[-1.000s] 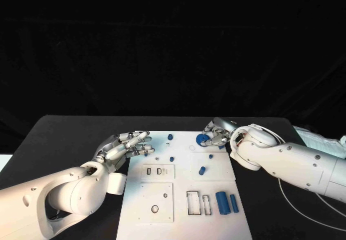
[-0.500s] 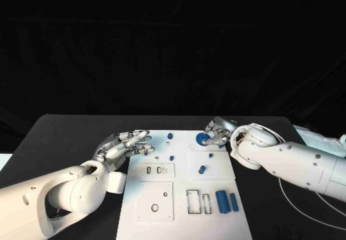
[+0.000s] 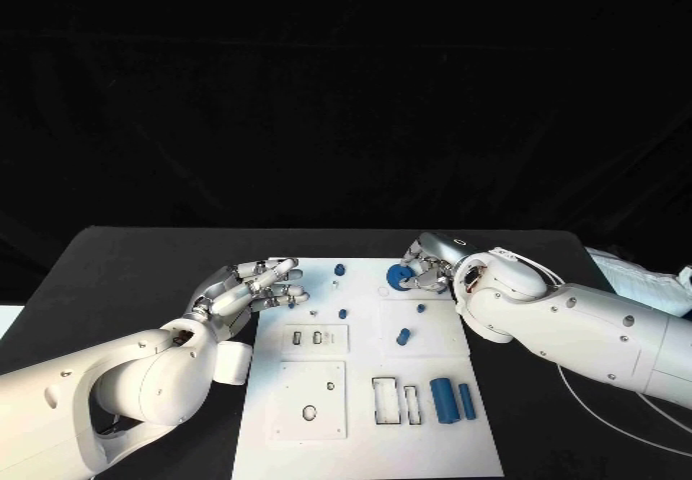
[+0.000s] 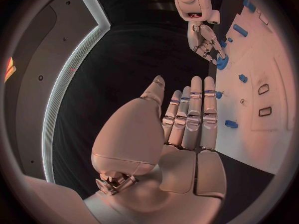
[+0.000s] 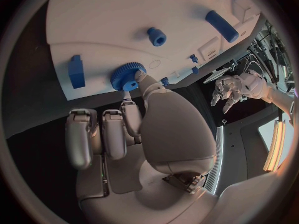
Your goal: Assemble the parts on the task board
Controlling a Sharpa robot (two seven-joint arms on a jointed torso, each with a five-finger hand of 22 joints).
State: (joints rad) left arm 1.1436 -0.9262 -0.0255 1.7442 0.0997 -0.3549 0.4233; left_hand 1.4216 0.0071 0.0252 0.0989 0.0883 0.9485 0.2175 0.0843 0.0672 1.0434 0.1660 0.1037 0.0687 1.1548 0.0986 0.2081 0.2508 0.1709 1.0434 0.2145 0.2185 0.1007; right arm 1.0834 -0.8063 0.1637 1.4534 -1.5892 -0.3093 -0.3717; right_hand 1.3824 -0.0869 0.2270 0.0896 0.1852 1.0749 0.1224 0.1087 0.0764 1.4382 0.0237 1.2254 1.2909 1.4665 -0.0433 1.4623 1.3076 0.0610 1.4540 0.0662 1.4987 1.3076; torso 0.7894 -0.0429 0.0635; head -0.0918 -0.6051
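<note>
Black surface (image 3: 130,270) is seen under a white task board (image 3: 325,445) set at its middle, w/ dark backdrop behind. At the board's far right corner a blue gear-like round part (image 3: 402,278) is pinched by the right hand (image 3: 428,268); fingers (image 5: 144,79) are clamped on its raised centre hub, part touching the board there. Same part is seen in the right wrist view (image 5: 127,76), w/ a small blue block (image 5: 76,71) beside it at the board edge and a short blue cylinder (image 5: 156,36) further in. Left hand (image 3: 257,288) is held over the board's far left edge, nothing gripped, fingers (image 4: 194,109) extended side by side w/ small gaps, thumb set apart. Near the right-hand near side of the board, two upright-lying blue bars (image 3: 454,400) are laid beside rectangular slots (image 3: 397,403). Small blue pegs (image 3: 339,270) are dotted across the far half; one oblong piece (image 3: 402,337) lies approx. mid-board. An oval cut-out (image 3: 309,414) is seen in the near left panel
</note>
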